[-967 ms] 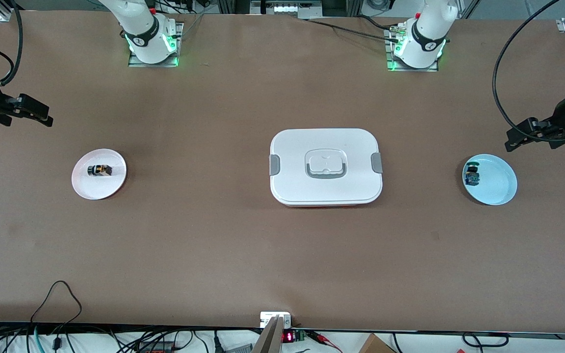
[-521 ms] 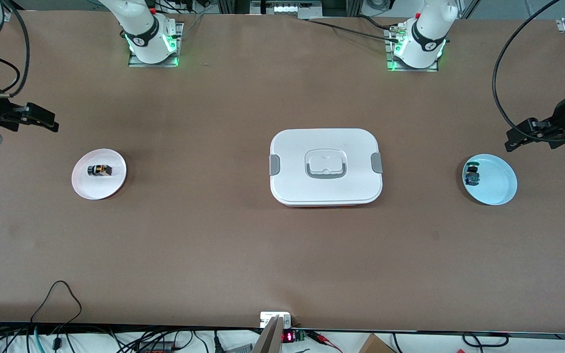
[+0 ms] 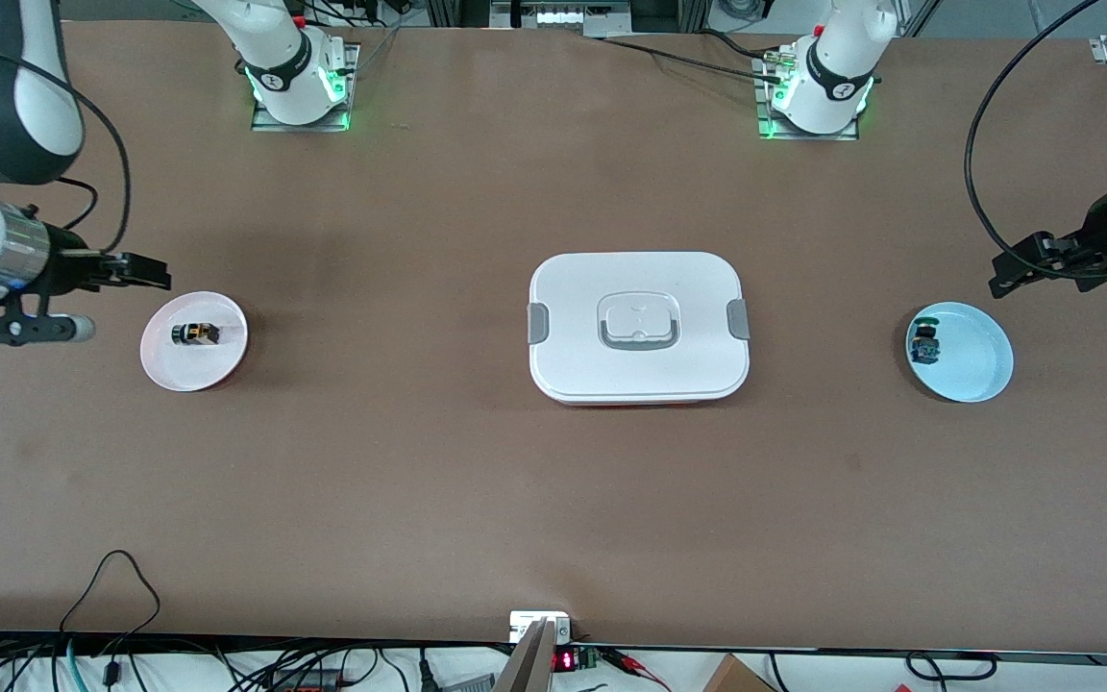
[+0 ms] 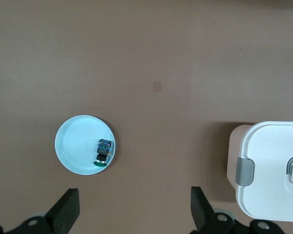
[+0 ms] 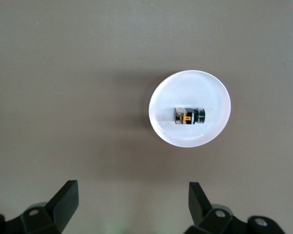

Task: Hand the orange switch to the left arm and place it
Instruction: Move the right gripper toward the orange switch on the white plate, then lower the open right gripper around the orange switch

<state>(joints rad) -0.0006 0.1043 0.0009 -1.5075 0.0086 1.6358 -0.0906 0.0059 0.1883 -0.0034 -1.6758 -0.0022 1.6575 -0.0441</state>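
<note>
The orange switch (image 3: 195, 333) (image 5: 189, 116), a tiny black cylinder with an orange part, lies on a white plate (image 3: 227, 360) (image 5: 205, 87) toward the right arm's end of the table. My right gripper (image 3: 152, 274) (image 5: 132, 200) hangs open and empty in the air over the table beside that plate. The large white lidded box (image 3: 638, 327) (image 4: 276, 170) sits mid-table. Over the table beside the light-blue plate (image 3: 976, 360) (image 4: 75, 146), my left gripper (image 3: 1007, 276) (image 4: 134, 209) is open and empty.
A small blue-and-green component (image 3: 924, 343) (image 4: 104, 151) rests on the light-blue plate toward the left arm's end. Cables and a small electronics board (image 3: 563, 658) line the table's near edge. Both arm bases (image 3: 299, 82) stand along the table's edge away from the camera.
My right arm has swung in toward the white plate, bringing its gripper close beside it. The left arm has stayed still.
</note>
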